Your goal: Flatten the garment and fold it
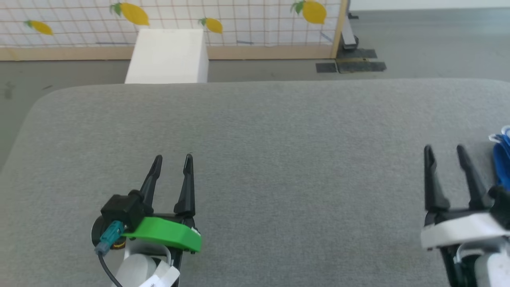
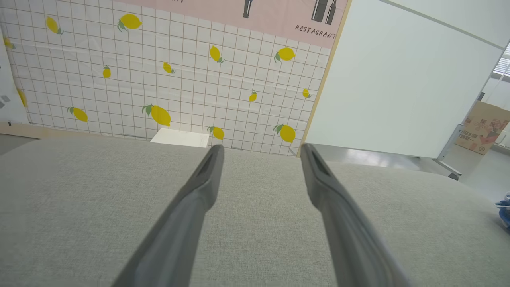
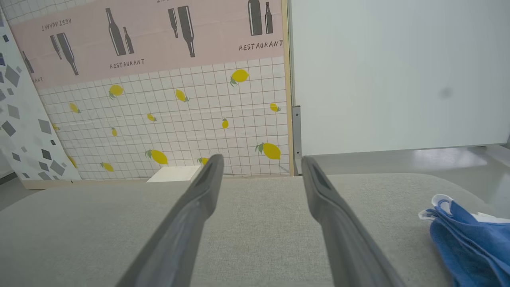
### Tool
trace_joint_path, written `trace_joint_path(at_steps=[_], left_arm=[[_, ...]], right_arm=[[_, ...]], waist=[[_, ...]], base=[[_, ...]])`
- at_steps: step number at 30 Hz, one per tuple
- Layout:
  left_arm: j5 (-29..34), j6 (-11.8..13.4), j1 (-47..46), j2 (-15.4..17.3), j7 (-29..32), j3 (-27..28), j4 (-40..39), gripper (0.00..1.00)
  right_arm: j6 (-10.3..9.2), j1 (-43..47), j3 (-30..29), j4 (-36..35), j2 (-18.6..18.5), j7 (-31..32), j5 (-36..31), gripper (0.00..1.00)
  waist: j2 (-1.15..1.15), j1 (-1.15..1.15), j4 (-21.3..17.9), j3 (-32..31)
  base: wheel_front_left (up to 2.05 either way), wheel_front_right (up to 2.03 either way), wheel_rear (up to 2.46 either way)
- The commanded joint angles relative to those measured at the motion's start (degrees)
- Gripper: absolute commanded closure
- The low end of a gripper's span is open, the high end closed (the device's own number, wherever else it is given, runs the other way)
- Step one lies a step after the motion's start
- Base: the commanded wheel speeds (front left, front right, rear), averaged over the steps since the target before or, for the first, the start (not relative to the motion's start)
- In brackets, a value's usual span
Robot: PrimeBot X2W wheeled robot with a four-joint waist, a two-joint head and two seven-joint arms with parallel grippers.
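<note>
Garment (image 1: 503,161) just beside right tool (image 1: 444,148)

Grey fabric surface (image 1: 279,131), lemon-print tiled backdrop (image 2: 179,79), white box (image 1: 169,56), grey floor (image 1: 430,44), white partition (image 3: 398,71)

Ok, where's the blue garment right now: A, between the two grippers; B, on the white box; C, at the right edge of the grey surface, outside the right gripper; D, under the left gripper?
C: the garment lies bunched at the right edge of the grey surface, just to the right of the open right gripper.
</note>
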Motion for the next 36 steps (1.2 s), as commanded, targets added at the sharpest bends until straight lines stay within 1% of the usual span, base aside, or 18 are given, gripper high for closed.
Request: trace_joint_path(at_steps=[1, 9, 18, 25, 26, 36], left_arm=[[-0.3, 0.3, 1.0, -0.2, -0.2, -0.1, 0.2, 0.00], [-0.7, 0.9, 3.3, -0.2, -0.2, -0.2, 1.0, 0.00], [-0.9, 1.2, 3.6, -0.2, -0.2, -0.1, 1.2, 0.00], [-1.0, 1.5, 3.5, -0.2, -0.2, -0.2, 1.4, 0.00], [-0.6, 1.3, 3.0, 0.0, 0.0, -0.2, 1.3, 1.00], [-0.6, 1.3, 3.0, 0.0, 0.1, -0.1, 1.3, 1.00]], right_arm=[[-0.09, 1.2, -0.1, -0.3, 0.5, -0.5, -0.8, 0.00], [-0.09, 5.9, 1.1, 0.2, 3.1, -0.4, -4.2, 0.00], [-0.09, 6.1, 2.1, 2.0, 3.5, -0.4, -4.7, 0.00], [-0.09, 5.9, 2.7, 2.4, 3.6, -0.5, -3.9, 0.00], [0.01, 5.6, 2.6, 2.3, 3.4, -0.4, -4.1, 1.00], [0.01, 5.6, 2.5, 2.3, 3.4, -0.4, -4.1, 1.00]], waist=[[0.00, 0.01, 1.6, -1.4], [0.00, 0.01, 3.3, -2.7], [0.00, 0.01, 3.5, -2.4], [0.00, 0.01, 3.2, -2.1], [0.00, 0.01, 3.2, -2.1], [0.00, 0.01, 3.2, -2.1]], base=[[0.00, 0.00, 0.00], [0.00, 0.00, 0.00], [0.00, 0.00, 0.00], [0.00, 0.00, 0.00], [0.00, 0.00, 0.00], [0.00, 0.00, 0.00]])
